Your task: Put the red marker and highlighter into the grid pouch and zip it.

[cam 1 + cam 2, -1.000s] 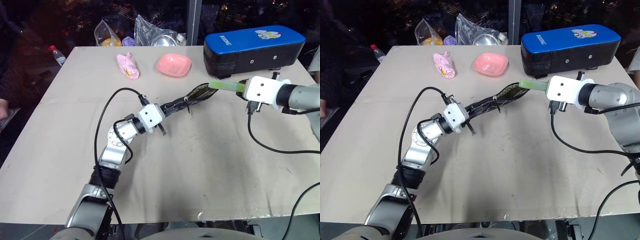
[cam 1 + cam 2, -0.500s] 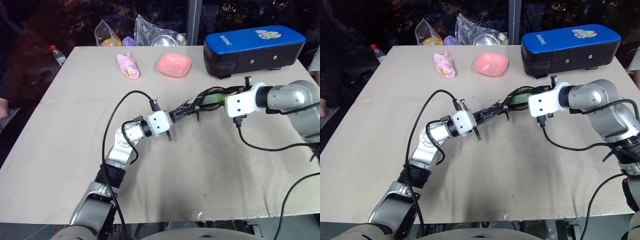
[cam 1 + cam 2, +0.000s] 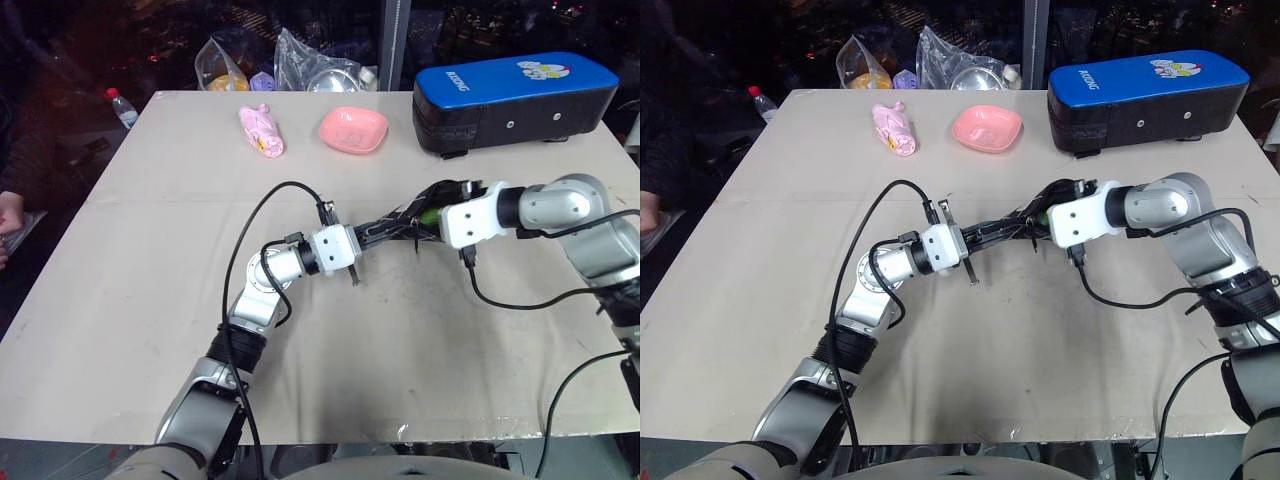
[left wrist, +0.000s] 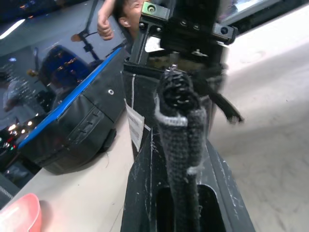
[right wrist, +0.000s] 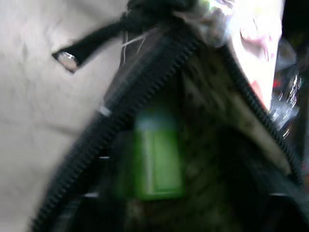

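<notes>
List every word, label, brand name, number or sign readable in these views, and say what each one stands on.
White brand lettering on the blue lid of the big case: too small to read for certain.
Cartoon picture on the same lid: a drawing, no legible words.
Small white label on the grid pouch: print too blurred to read.
Bottle with a red cap at the table's far left corner: label unreadable.

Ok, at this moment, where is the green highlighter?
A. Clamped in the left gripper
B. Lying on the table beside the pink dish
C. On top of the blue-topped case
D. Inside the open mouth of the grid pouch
D: the right wrist view looks into the unzipped grid pouch and shows the highlighter sitting between its zipper edges, while the left gripper holds the pouch's end.
</notes>
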{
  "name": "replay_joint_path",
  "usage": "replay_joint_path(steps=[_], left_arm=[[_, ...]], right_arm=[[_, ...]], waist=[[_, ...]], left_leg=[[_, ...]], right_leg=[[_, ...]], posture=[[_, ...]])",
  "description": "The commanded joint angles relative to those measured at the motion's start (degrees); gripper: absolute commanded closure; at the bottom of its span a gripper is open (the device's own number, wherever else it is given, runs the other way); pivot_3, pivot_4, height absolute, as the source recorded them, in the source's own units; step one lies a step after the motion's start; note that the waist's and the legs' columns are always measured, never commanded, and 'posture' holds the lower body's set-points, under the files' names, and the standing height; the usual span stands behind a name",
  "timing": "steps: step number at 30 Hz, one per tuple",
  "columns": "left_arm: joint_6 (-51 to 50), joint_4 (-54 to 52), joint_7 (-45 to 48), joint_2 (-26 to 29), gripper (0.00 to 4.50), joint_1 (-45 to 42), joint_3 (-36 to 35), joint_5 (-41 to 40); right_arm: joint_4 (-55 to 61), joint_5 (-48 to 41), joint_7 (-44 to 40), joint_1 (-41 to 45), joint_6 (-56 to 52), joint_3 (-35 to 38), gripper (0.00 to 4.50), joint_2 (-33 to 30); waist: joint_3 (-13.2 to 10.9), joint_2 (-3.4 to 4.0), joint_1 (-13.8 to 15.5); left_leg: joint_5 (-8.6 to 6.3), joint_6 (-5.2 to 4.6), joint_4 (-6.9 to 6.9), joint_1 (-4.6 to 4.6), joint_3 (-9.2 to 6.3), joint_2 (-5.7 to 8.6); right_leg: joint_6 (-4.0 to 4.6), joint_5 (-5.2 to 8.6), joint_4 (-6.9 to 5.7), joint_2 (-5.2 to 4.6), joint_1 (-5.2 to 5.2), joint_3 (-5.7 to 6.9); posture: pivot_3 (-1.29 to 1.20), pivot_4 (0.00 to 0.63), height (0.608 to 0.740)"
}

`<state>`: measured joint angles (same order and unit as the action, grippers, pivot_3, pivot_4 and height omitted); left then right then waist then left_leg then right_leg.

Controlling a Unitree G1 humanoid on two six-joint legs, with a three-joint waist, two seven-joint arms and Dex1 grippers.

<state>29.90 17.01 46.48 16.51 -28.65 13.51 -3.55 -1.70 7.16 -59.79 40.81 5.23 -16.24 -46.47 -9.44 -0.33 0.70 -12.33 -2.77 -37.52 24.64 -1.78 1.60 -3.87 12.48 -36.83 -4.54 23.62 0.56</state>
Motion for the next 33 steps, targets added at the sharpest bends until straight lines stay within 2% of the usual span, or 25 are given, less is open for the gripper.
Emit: replay_joint_path(steps=[1, 6, 9, 12, 13, 16, 21, 26, 31, 32, 33], left_arm=[[-0.5, -0.9, -1.7, -0.8, 4.50, 0.4, -0.7, -0.3], [-1.6, -1.7, -3.1, -1.5, 4.50, 1.3, -0.5, 0.0], [-2.3, -2.1, -3.7, -2.1, 4.50, 1.8, -0.3, 0.0], [-2.7, -2.4, -4.0, -2.5, 4.50, 2.2, 0.0, -0.1], [-2.9, -2.6, -4.0, -2.7, 4.50, 2.2, 0.1, -0.1], [-3.4, -3.3, -3.7, -3.0, 4.50, 2.4, 0.5, -0.1], [-4.1, -5.3, -3.6, -3.0, 4.50, 3.7, 1.2, 0.0], [-4.8, -6.7, -3.6, -2.7, 4.50, 4.8, 1.6, 0.4], [-5.0, -7.0, -4.1, -2.8, 4.50, 5.1, 1.7, 1.0], [-5.0, -7.2, -4.2, -2.8, 4.50, 5.2, 1.8, 1.0], [-5.0, -7.3, -4.3, -2.8, 4.50, 5.4, 1.8, 1.1]], right_arm=[[9.1, -13.4, -1.3, -1.7, -17.2, 11.6, 0.89, -1.0], [23.1, -31.4, -0.1, -8.7, -43.9, 23.6, 0.89, -3.0], [31.9, -46.5, 2.5, -15.2, -61.3, 30.5, 0.89, -2.9], [36.3, -52.0, 8.3, -20.9, -69.5, 31.2, 0.89, -0.8], [36.2, -52.4, 12.4, -21.4, -72.4, 30.6, 0.89, 1.6], [35.2, -51.0, 20.8, -21.8, -75.0, 27.3, 0.89, 7.8], [32.9, -49.9, 28.0, -20.1, -74.7, 24.8, 0.89, 15.1], [31.5, -52.3, 31.3, -16.6, -75.0, 24.3, 0.89, 20.8], [30.6, -53.7, 32.7, -15.1, -75.5, 24.6, 0.89, 22.3], [30.5, -53.9, 32.9, -15.1, -75.6, 24.7, 1.40, 22.4], [30.4, -54.1, 33.1, -15.0, -75.7, 24.7, 1.64, 22.4]], waist=[[0.0, 0.00, 0.1], [0.0, 0.00, 0.4], [0.0, -0.01, 0.3], [0.0, -0.01, 0.2], [0.0, -0.03, 0.2], [0.1, -0.02, 0.1], [0.1, -0.02, 0.1], [0.1, -0.02, 0.0], [0.1, -0.02, 0.1], [0.1, -0.02, 0.1], [0.1, -0.02, 0.0]], left_leg=[[0.00, 0.00, 0.00, 0.01, -0.02, -0.02], [-0.01, -0.01, 0.00, 0.03, -0.08, -0.06], [-0.01, -0.01, 0.00, 0.03, -0.07, -0.09], [-0.01, -0.01, -0.01, 0.01, -0.04, -0.11], [-0.01, -0.01, -0.01, -0.01, -0.02, -0.12], [-0.01, -0.02, -0.04, -0.01, 0.03, -0.11], [-0.01, -0.02, -0.06, 0.03, 0.02, -0.10], [-0.01, -0.02, -0.06, 0.01, -0.01, -0.09], [-0.01, -0.02, -0.06, 0.01, -0.01, -0.08], [-0.01, -0.02, -0.06, 0.01, -0.01, -0.08], [-0.01, -0.02, -0.06, 0.01, -0.01, -0.08]], right_leg=[[0.00, 0.00, 0.00, 0.00, 0.00, 0.01], [0.01, 0.00, 0.02, -0.05, -0.02, 0.05], [0.02, 0.00, 0.02, -0.14, -0.02, 0.05], [0.02, -0.01, 0.01, -0.38, -0.03, 0.05], [0.02, -0.01, 0.01, -0.37, -0.04, 0.05], [0.02, 0.00, -0.02, -0.07, -0.01, 0.00], [0.01, 0.00, -0.02, -0.04, -0.01, 0.01], [0.01, 0.00, -0.03, 0.01, -0.02, 0.03], [0.01, 0.00, -0.03, 0.03, -0.03, 0.03], [0.01, 0.00, -0.03, 0.03, -0.03, 0.02], [0.01, 0.00, -0.03, 0.03, -0.03, 0.02]], posture=[[0.00, 0.150, 0.726], [0.00, 0.150, 0.726], [0.00, 0.150, 0.726], [0.00, 0.150, 0.726], [0.00, 0.150, 0.726], [0.00, 0.150, 0.726], [0.00, 0.150, 0.726], [0.00, 0.150, 0.726], [0.00, 0.150, 0.726], [0.00, 0.150, 0.726], [0.00, 0.150, 0.726]])
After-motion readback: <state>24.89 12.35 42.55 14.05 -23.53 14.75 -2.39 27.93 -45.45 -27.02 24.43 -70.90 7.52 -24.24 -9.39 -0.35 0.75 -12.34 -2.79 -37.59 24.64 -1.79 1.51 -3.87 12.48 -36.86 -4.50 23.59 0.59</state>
